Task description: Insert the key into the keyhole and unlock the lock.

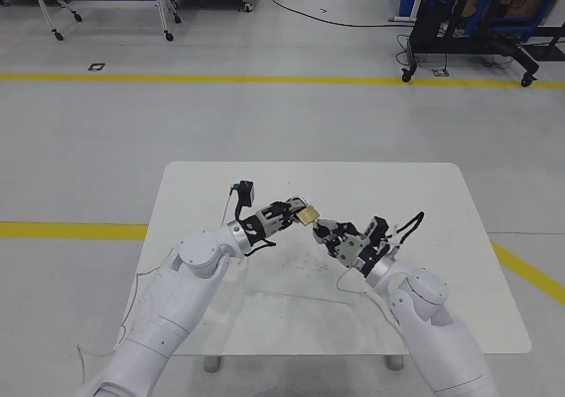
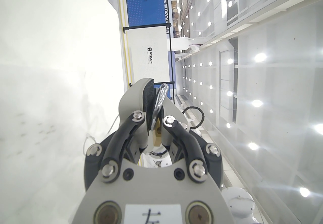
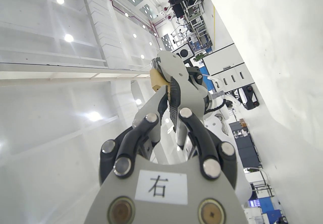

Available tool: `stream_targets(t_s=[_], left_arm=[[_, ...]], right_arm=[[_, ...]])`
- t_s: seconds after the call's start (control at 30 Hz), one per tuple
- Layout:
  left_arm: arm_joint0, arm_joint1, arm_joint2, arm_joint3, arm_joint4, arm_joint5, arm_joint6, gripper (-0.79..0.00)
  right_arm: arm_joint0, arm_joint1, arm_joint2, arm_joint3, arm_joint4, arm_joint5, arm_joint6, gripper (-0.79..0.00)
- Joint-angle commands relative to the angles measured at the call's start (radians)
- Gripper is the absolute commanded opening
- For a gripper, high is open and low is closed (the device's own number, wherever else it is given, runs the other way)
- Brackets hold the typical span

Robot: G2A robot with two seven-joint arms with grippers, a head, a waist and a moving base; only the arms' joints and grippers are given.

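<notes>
A brass padlock [image 1: 307, 213] is held above the middle of the white table [image 1: 431, 189]. My left gripper [image 1: 298, 212] is shut on it. In the left wrist view the silver shackle sits between the pads and the brass body is outside them. My right gripper [image 1: 323, 234] meets the lock from the opposite side. In the right wrist view that gripper [image 3: 167, 91] is shut, its tips against the padlock [image 3: 156, 80]. The key is hidden between its pads. A left finger [image 3: 172, 66] covers part of the lock.
Both grippers hang above the table's centre, well away from its edges. Faint scuff marks [image 1: 307, 266] dot the tabletop near me. Wheeled carts [image 1: 471, 40] stand on the floor far behind the table, beyond a yellow line [image 1: 262, 77].
</notes>
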Motion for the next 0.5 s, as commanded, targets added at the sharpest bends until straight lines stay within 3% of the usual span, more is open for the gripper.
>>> stream_targets(t_s=[0.0,0.13,0.17,0.23,0.27,0.47], left_arm=[[-0.002,0.000,0.001,0.003,-0.001,0.004,-0.002,-0.785],[-0.007,-0.001,0.004,0.008,0.000,0.015,-0.010,-0.785],[-0.009,-0.001,0.006,0.010,0.000,0.021,-0.016,-0.785],[-0.012,-0.001,0.009,0.012,0.003,0.027,-0.022,-0.785],[-0.013,-0.001,0.012,0.014,0.006,0.033,-0.027,-0.785],[-0.037,-0.002,0.042,0.036,0.059,0.094,-0.051,-0.785]], right_arm=[[-0.006,0.001,-0.002,-0.008,-0.021,-0.014,-0.013,-0.480],[-0.022,0.003,0.003,-0.026,-0.057,-0.042,-0.045,-0.351],[-0.027,0.004,0.004,-0.034,-0.062,-0.045,-0.050,-0.231],[-0.037,0.006,0.014,-0.047,-0.069,-0.054,-0.057,-0.102],[-0.042,0.007,0.022,-0.054,-0.080,-0.062,-0.064,0.000],[-0.093,0.018,0.112,-0.108,-0.074,-0.077,-0.091,0.000]])
